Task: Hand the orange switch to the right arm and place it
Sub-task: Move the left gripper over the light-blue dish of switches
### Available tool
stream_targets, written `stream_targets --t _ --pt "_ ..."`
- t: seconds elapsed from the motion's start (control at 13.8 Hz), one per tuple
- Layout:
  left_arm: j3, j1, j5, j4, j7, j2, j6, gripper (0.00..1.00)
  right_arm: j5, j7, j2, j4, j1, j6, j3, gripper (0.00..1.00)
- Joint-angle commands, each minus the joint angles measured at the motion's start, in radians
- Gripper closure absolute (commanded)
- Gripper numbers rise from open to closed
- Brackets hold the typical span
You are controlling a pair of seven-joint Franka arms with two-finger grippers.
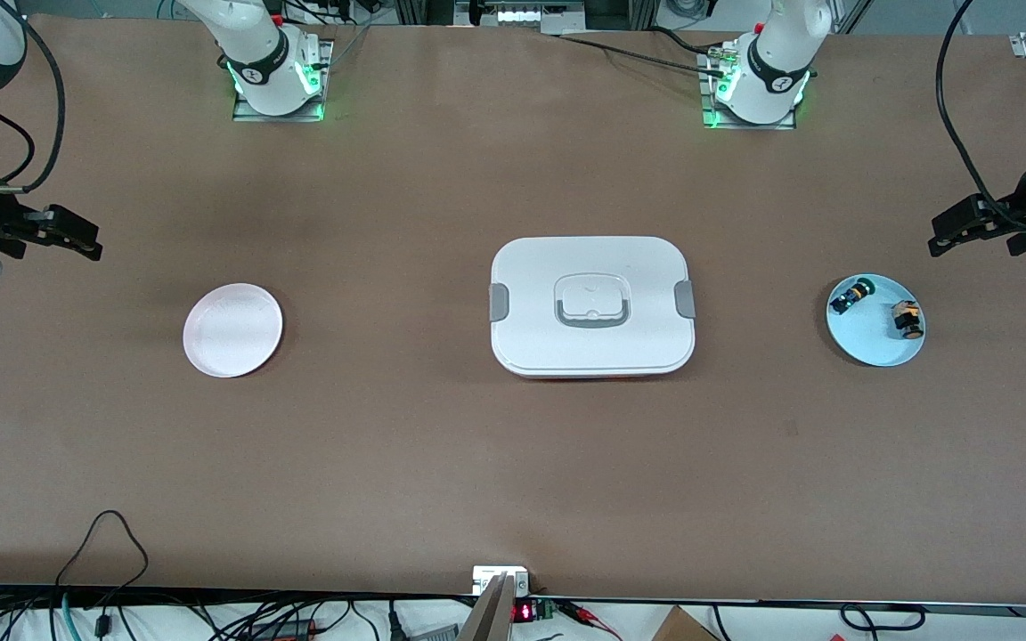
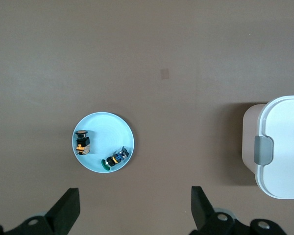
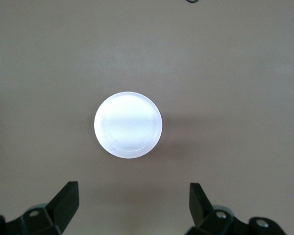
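Observation:
The orange switch [image 1: 906,320] lies on a light blue plate [image 1: 869,347] toward the left arm's end of the table; it also shows in the left wrist view [image 2: 82,142]. A blue-black switch with a green cap [image 1: 852,295] lies beside it on the same plate, also in the left wrist view [image 2: 115,158]. My left gripper [image 1: 945,239] is open and empty, up in the air beside the blue plate [image 2: 95,125]. My right gripper [image 1: 85,245] is open and empty, up in the air near a white plate [image 1: 232,330], which shows in the right wrist view [image 3: 128,125].
A white lidded box with grey clasps [image 1: 591,305] stands at the table's middle; its corner shows in the left wrist view [image 2: 279,147]. Cables hang along the table's front edge [image 1: 112,570].

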Motion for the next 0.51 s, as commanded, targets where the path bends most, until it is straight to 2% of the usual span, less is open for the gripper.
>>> stream_targets --t 0.0,0.44 --pt "0.007 -0.011 -0.012 0.04 -0.011 0.019 -0.028 0.0 0.011 0.012 -0.009 0.006 0.008 -0.013 -0.003 0.0" --pt "0.007 -0.011 -0.012 0.051 -0.006 0.03 -0.031 0.0 0.01 0.011 -0.009 0.006 0.008 -0.013 -0.002 0.0"
